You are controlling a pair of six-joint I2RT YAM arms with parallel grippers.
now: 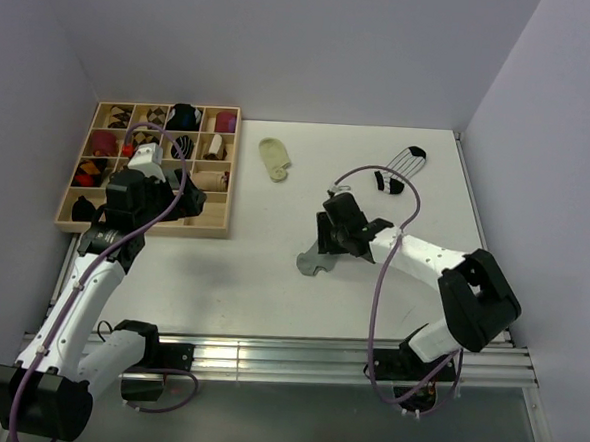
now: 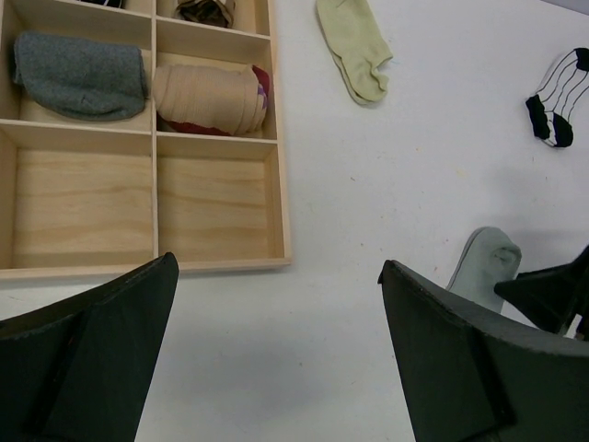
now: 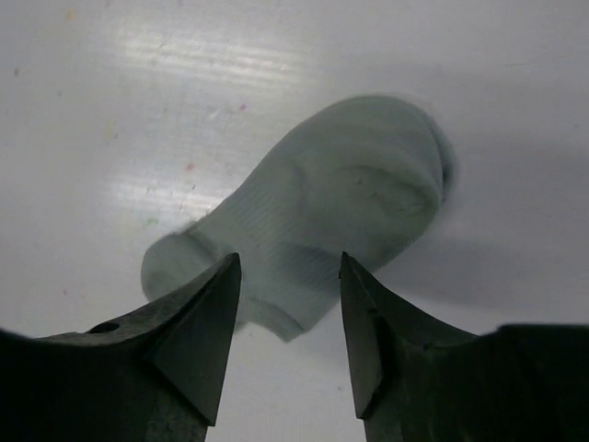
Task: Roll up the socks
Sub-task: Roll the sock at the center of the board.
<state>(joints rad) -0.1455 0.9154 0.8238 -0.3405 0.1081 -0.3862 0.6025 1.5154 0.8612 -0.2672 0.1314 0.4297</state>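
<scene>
White table (image 1: 272, 270); wooden tray (image 1: 209, 228) far left; left pincer (image 2: 278, 267) gapes wide near the tray, holding nothing; right pincer (image 3: 289, 267) roughly half open over the grey sock (image 3: 340, 203) lying flat mid-table, contact unclear; cream sock (image 1: 275, 160) and striped sock (image 1: 404, 166) sit further back, well apart.

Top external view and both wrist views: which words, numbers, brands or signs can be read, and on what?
None. No view shows readable text: the wooden tray, the grey sock, the cream sock and the striped sock bear no visible word, number or logo.
</scene>
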